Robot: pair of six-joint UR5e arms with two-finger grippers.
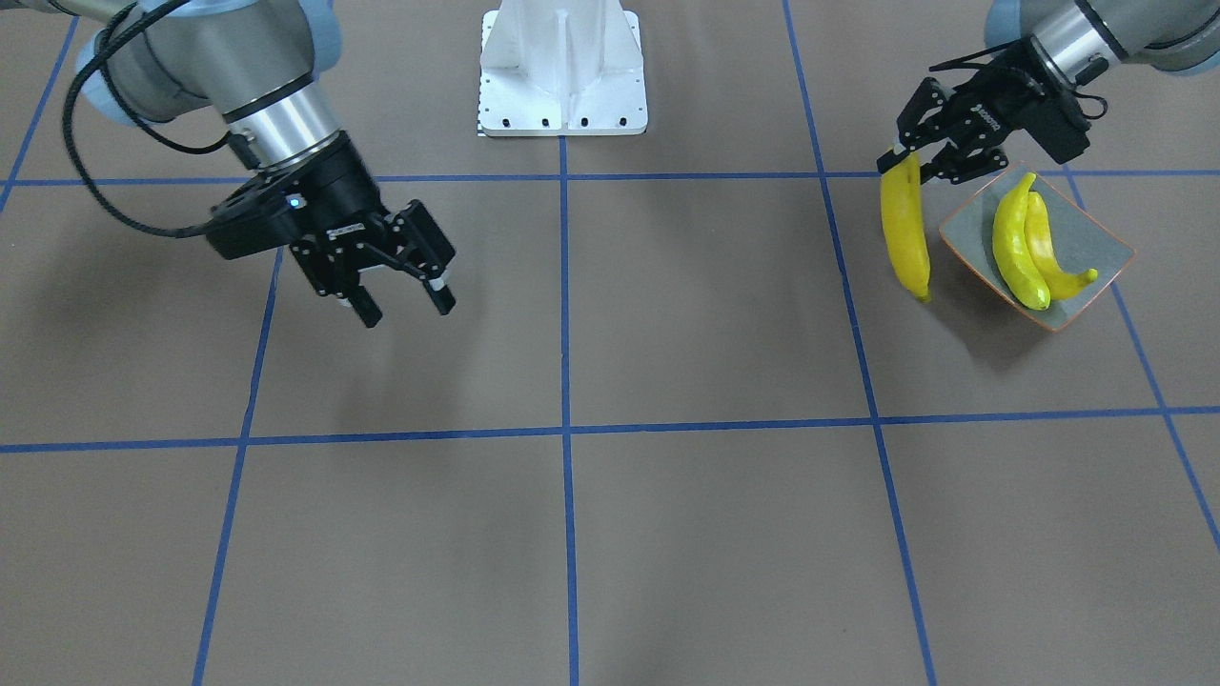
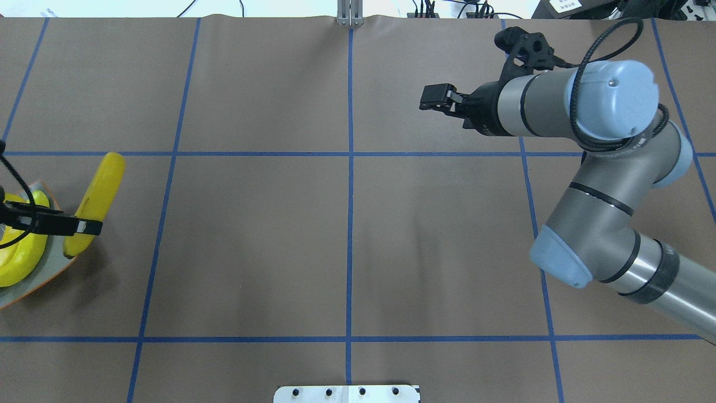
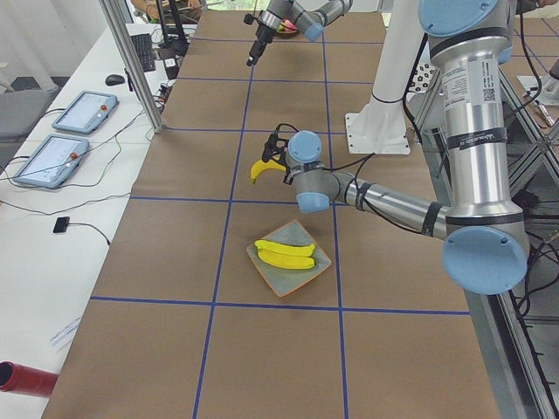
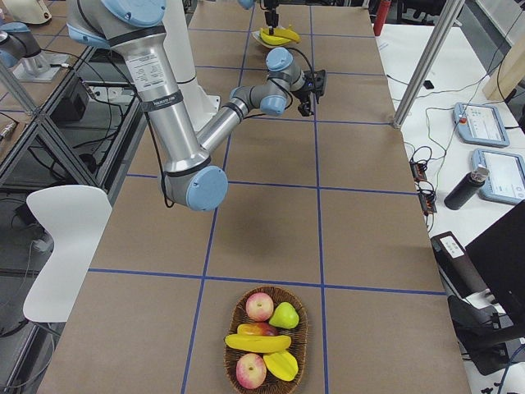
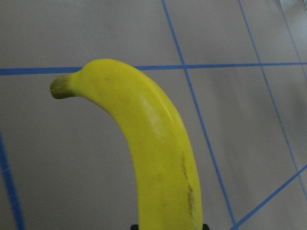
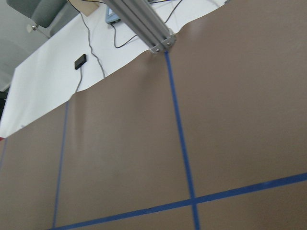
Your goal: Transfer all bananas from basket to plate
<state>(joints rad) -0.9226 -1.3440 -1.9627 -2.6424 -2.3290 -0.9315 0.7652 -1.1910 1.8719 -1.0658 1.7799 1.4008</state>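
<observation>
My left gripper [image 1: 913, 160] is shut on one end of a deep yellow banana [image 1: 905, 232]. The banana hangs down above the table, just beside the plate [image 1: 1089, 238]. It fills the left wrist view [image 5: 156, 143] and shows in the overhead view [image 2: 99, 193]. The square grey plate with an orange rim holds two bananas: a greener one [image 1: 1013, 246] and a deeper yellow one [image 1: 1048, 252]. A fourth banana [image 4: 258, 342] lies in the wicker basket [image 4: 302, 332] at the table's far right end. My right gripper [image 1: 405, 305] is open and empty above bare table.
The basket also holds two apples [image 4: 260, 306], a pear [image 4: 285, 314] and other fruit. The white robot base [image 1: 562, 71] stands at the table's middle edge. Blue tape lines grid the brown table. Tablets and cables lie beyond the aluminium posts.
</observation>
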